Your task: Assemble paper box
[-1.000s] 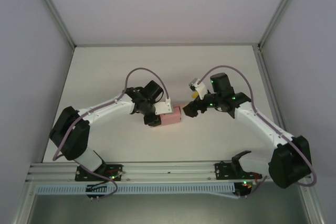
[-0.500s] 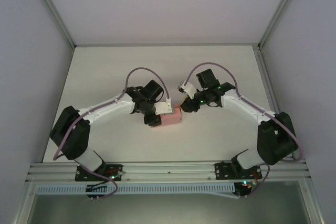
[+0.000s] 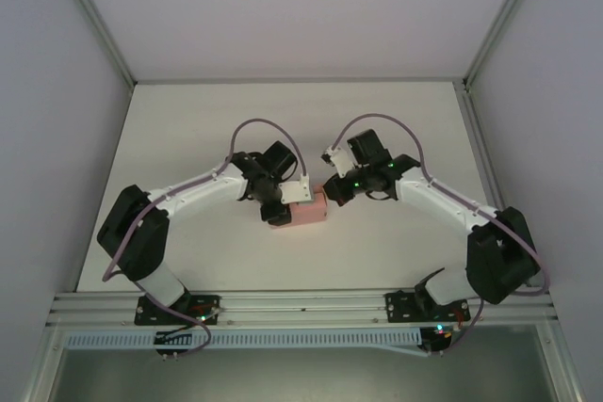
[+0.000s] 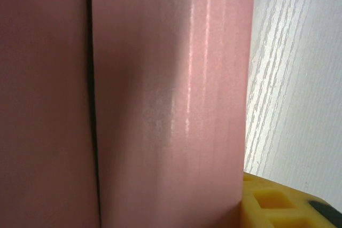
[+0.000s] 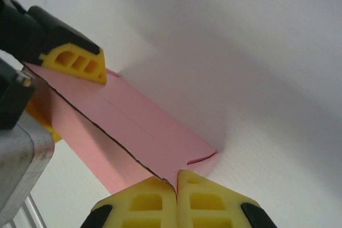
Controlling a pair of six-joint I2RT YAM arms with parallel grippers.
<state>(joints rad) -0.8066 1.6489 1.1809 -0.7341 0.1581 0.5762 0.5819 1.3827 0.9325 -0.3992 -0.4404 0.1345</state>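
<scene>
**Pink box held between both grippers at the middle of a white table**

The table (image 3: 188, 120) is a white surface; the left wrist view shows a faint wood grain on it (image 4: 299, 78). Pale grey-lilac walls (image 3: 47, 91) close it in on the left, back and right, with aluminium frame posts (image 3: 94, 16) running up the rear corners. An aluminium rail (image 3: 301, 303) crosses the near edge, and both arm bases are bolted to it.

The paper box (image 3: 309, 212) sits near the table's centre, slightly toward the near side, between the two arms. The left gripper (image 3: 280, 212) is closed on the box's left end. From the right wrist, one of the left gripper's yellow fingers (image 5: 75, 60) lies on the upper pink panel and a second shows below the card's edge. In the left wrist view the pink card (image 4: 160, 105) is very close, split by a dark vertical seam (image 4: 91, 105), with a yellow fingertip (image 4: 272, 201) at the lower right.

The right gripper (image 3: 330, 193) meets the box's far right corner. Its yellow fingertips are pressed together (image 5: 176, 185), and the card's (image 5: 139, 126) ragged edge runs into the line between them, so they pinch the card.
</scene>
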